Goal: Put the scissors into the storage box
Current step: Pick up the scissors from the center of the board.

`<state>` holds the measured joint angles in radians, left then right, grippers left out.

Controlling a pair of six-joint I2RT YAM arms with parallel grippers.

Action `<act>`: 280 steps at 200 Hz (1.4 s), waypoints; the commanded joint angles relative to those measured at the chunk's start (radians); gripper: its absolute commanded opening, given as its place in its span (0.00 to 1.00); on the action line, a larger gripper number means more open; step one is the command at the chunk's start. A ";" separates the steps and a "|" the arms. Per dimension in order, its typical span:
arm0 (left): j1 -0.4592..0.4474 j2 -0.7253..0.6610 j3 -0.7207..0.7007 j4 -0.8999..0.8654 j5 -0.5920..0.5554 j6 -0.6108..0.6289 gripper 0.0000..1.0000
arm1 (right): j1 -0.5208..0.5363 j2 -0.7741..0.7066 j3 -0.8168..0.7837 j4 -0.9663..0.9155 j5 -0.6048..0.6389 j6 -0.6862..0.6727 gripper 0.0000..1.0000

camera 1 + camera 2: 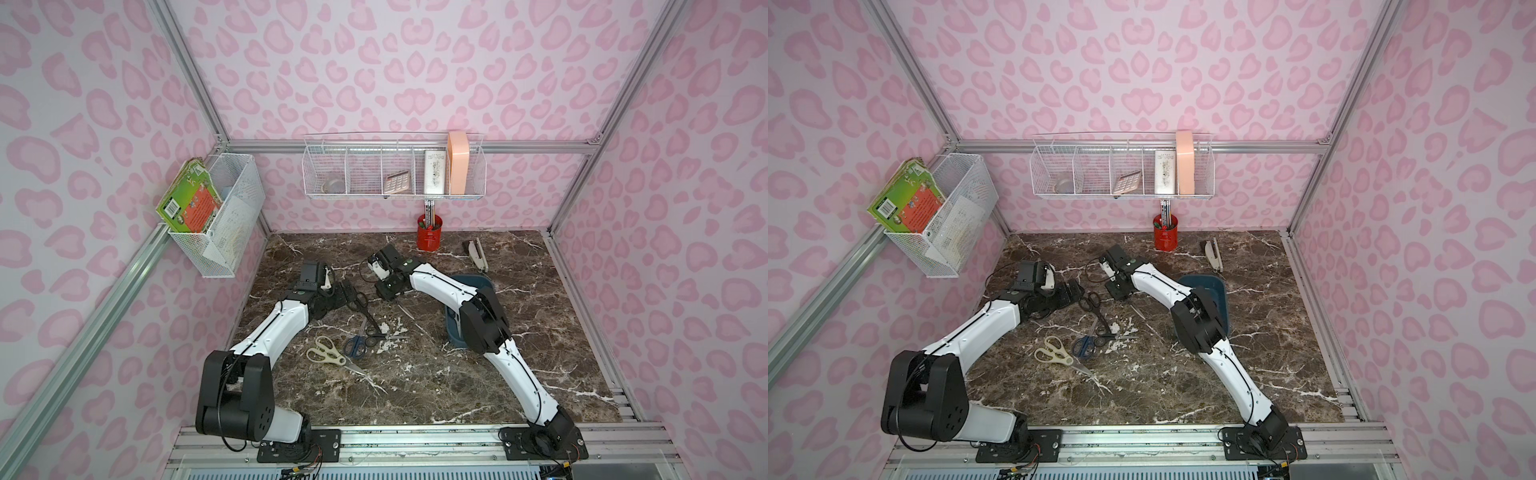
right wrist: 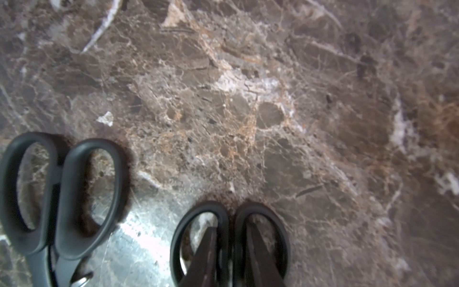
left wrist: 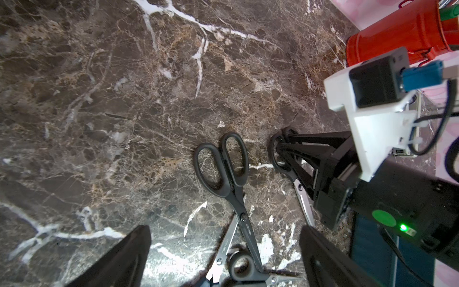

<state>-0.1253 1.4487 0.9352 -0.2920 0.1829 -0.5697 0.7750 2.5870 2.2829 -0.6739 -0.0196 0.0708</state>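
Currently: right gripper (image 2: 230, 228) closed on the handle loops of one black-handled scissors (image 2: 206, 205), lying on the tabletop (image 1: 415, 395) near the storage box (image 1: 1214, 291); left gripper (image 3: 223, 231) open and empty, farther from the box, by a second black pair (image 3: 236, 198). Risk, judged: held by the loops alone, the blades may swing or spread on lifting and catch the box rim.

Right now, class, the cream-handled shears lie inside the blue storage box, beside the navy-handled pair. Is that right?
Not quite. The cream-handled shears lie on the marble table, not inside the storage box, which sits off to one side under the right arm. Both top views show this. The shears are indeed beside the navy-handled pair.
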 commanded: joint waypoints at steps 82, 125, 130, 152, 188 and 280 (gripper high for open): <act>0.001 -0.017 -0.005 0.011 0.007 0.004 0.99 | -0.003 -0.203 -0.334 -0.147 -0.019 0.121 0.18; 0.001 -0.022 -0.008 0.015 0.004 0.004 0.98 | -0.003 -0.234 -0.409 -0.219 0.000 0.132 0.19; 0.001 -0.022 -0.008 0.016 0.004 0.004 0.98 | -0.003 -0.233 -0.415 -0.219 0.004 0.132 0.19; 0.000 -0.023 -0.010 0.014 0.001 0.004 0.99 | -0.002 -0.231 -0.426 -0.217 0.024 0.135 0.20; 0.002 -0.028 -0.011 0.015 -0.004 0.004 0.98 | -0.001 -0.248 -0.455 -0.182 0.046 0.154 0.12; 0.002 -0.033 -0.012 0.014 -0.002 0.004 0.99 | -0.015 -0.367 -0.435 -0.118 0.048 0.190 0.00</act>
<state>-0.1238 1.4265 0.9226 -0.2848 0.1822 -0.5697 0.7647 2.2498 1.8343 -0.7704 0.0193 0.2428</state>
